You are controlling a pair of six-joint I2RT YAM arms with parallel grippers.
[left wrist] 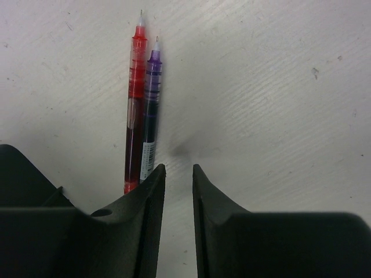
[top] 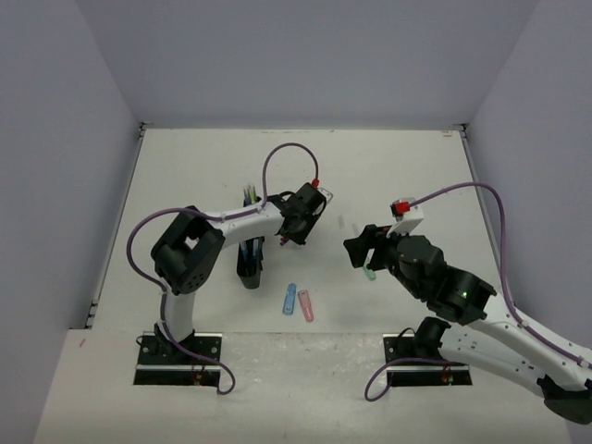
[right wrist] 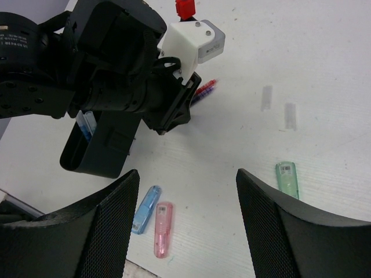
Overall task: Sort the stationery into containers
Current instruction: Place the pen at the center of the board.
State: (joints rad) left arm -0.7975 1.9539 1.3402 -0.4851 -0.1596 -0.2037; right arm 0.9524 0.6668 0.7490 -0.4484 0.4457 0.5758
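Observation:
A red pen [left wrist: 135, 110] and a purple pen [left wrist: 151, 110] lie side by side on the white table, just ahead and left of my left gripper [left wrist: 178, 168]. Its jaws stand a narrow gap apart over bare table and hold nothing. The black organiser [top: 250, 264] stands beside the left arm with several pens [top: 250, 196] upright in it. Short chunky blue [right wrist: 145, 201], pink [right wrist: 163, 229] and green [right wrist: 287, 178] pieces lie flat on the table. My right gripper [right wrist: 188, 174] hovers wide open above them, the blue and pink near its left finger, the green by its right.
The left arm's wrist and white camera mount [right wrist: 188, 37] hang over the table's middle, close to the organiser [right wrist: 98, 147]. Grey walls enclose the table on three sides. The table's near edge [right wrist: 110, 267] lies just below the pink piece.

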